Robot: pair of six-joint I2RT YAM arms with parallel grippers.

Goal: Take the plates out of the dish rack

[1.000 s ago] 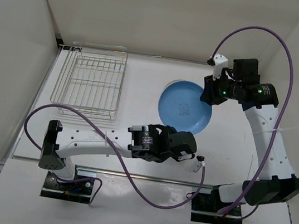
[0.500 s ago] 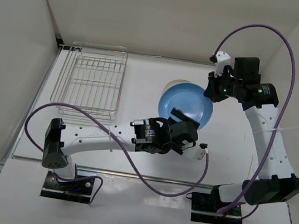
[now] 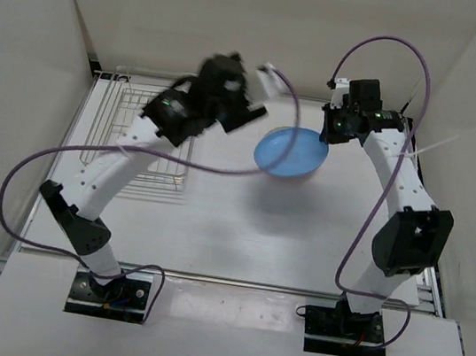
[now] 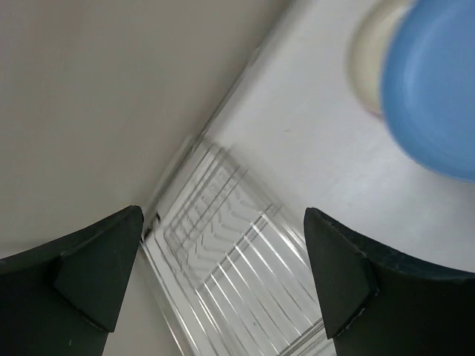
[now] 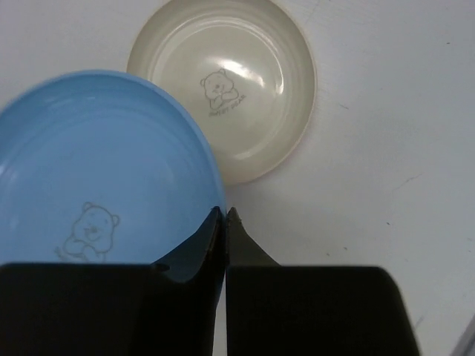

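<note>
Pinching the blue plate's (image 5: 96,170) rim, the right hand (image 5: 225,215) holds it partly over the cream plate (image 5: 237,81) on the surface (image 3: 240,223). The left hand (image 4: 223,263) gapes wide, empty, high between the rack (image 3: 111,128) and the blue plate.

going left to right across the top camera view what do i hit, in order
dish rack → left claw (blurred, open) → light blue plate → right claw, shut on that plate's right rim. The cream plate is left out: in this view it is nearly hidden under the blue one.
</note>
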